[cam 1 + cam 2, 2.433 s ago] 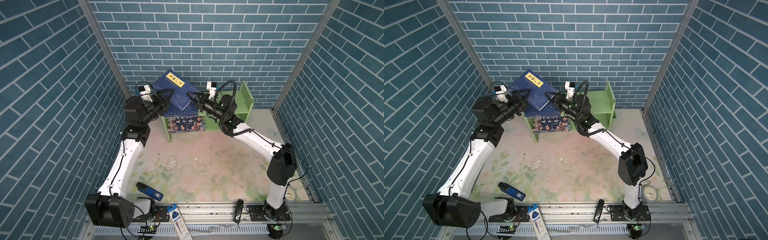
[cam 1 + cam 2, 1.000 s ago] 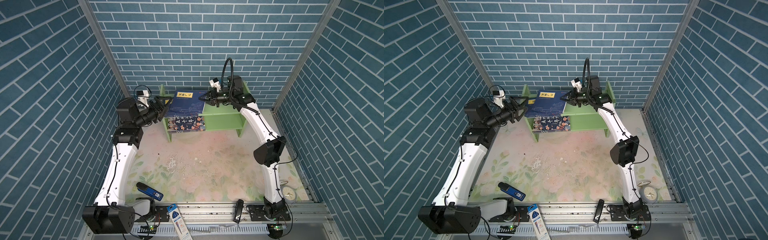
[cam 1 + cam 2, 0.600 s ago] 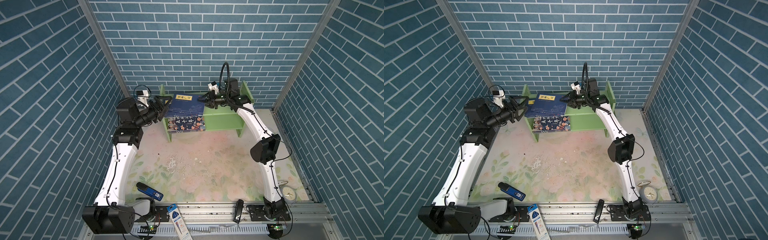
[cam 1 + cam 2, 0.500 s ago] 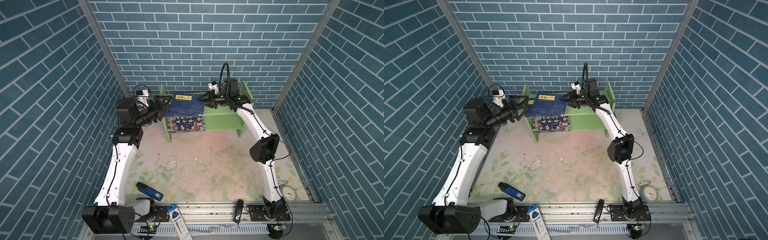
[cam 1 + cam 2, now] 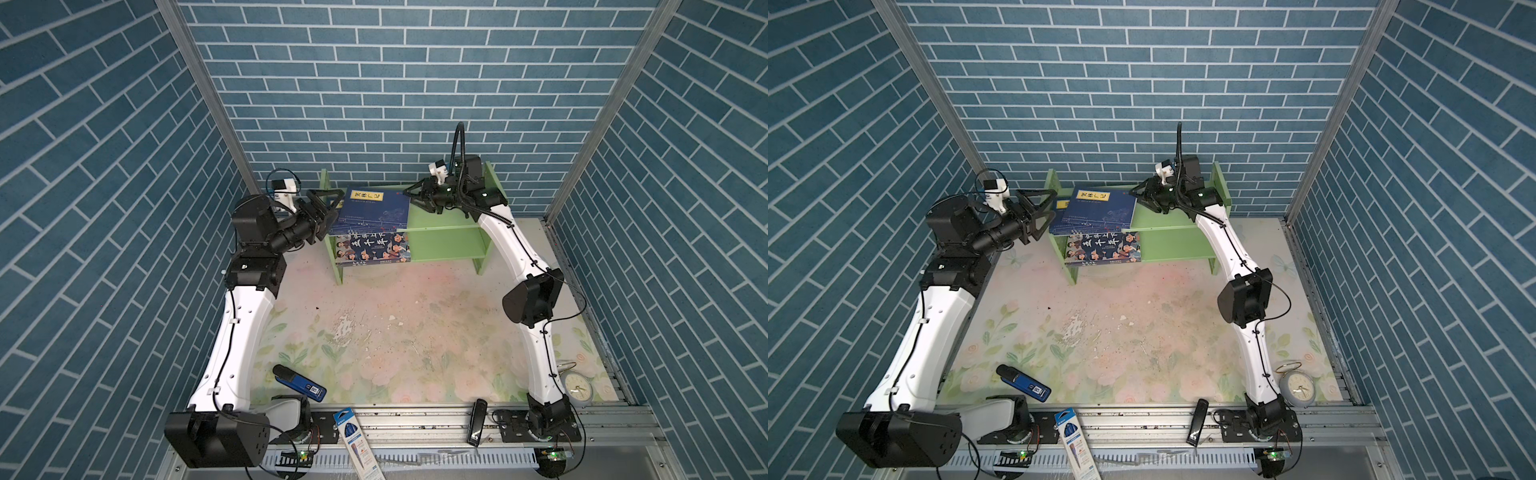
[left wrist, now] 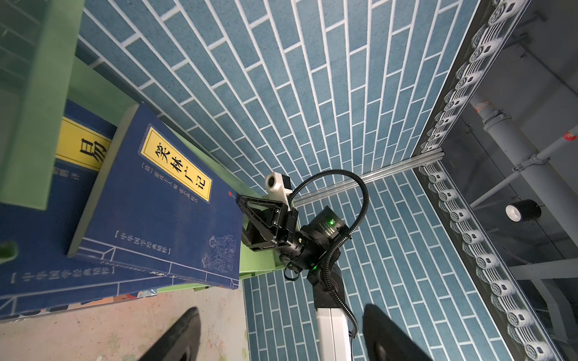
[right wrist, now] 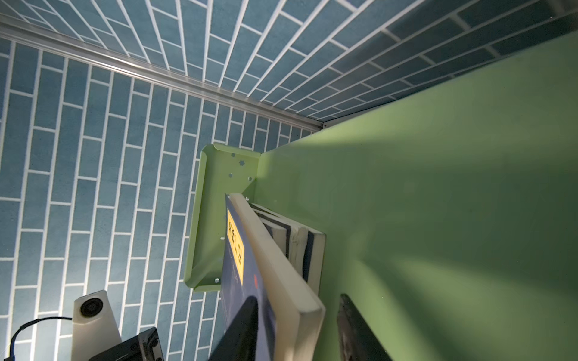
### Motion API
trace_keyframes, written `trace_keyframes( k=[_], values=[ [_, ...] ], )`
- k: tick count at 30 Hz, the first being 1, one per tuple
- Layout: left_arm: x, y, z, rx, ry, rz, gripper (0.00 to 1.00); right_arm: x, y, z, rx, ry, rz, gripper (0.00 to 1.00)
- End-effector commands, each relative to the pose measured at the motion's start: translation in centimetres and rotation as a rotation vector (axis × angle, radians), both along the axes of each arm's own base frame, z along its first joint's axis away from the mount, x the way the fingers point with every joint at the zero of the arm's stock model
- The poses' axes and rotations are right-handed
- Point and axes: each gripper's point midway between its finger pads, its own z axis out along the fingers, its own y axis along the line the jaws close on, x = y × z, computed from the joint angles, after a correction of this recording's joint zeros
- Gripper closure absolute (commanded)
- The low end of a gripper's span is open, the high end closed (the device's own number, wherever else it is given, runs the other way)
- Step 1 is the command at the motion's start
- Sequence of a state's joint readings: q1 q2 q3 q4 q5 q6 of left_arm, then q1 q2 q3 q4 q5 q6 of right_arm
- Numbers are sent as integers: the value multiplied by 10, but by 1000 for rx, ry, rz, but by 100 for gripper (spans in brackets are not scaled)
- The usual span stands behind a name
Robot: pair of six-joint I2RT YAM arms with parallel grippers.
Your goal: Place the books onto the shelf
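Note:
Several navy books with yellow labels [image 5: 374,208] [image 5: 1100,208] lie stacked on the left of the green shelf's [image 5: 449,216] [image 5: 1175,212] upper tier. The cartoon-face book [image 5: 376,247] [image 5: 1104,247] lies on the lower tier. My right gripper [image 5: 409,198] [image 5: 1134,198] [image 7: 298,300] is open astride the top book's [image 7: 275,268] right corner. One finger [image 7: 244,331] lies on the cover and the other stands off the page edge. My left gripper [image 5: 330,214] [image 5: 1047,214] [image 6: 281,309] is wide open and empty, just left of the shelf's side panel [image 6: 34,93].
A blue handheld device [image 5: 299,382] lies near the front left of the floral mat. A pen package [image 5: 357,440] and a black bar [image 5: 476,419] rest on the front rail. An alarm clock [image 5: 575,386] stands front right. Brick walls close three sides.
The top navy book came down from above the shelf onto the stack. My left gripper let go and opened wider, barely moving. My right gripper's jaws have since parted round the book's corner.

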State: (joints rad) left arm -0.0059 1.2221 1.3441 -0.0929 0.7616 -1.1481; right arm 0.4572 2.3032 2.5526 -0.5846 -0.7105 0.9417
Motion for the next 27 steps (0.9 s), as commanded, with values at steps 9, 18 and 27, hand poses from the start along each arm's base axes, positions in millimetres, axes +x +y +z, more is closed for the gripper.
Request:
trace_keyframes(
  k=[9, 18, 27],
  values=[
    [1, 0, 9, -14, -29, -14, 17, -38, -21, 33, -75, -34, -58, 57],
    [-1, -1, 9, -15, -29, -19, 17, -46, -11, 8, -131, 19, -35, 57],
    [-1, -1, 5, -15, -22, -18, 16, -48, 1, -3, -146, 40, -4, 57]
  ],
)
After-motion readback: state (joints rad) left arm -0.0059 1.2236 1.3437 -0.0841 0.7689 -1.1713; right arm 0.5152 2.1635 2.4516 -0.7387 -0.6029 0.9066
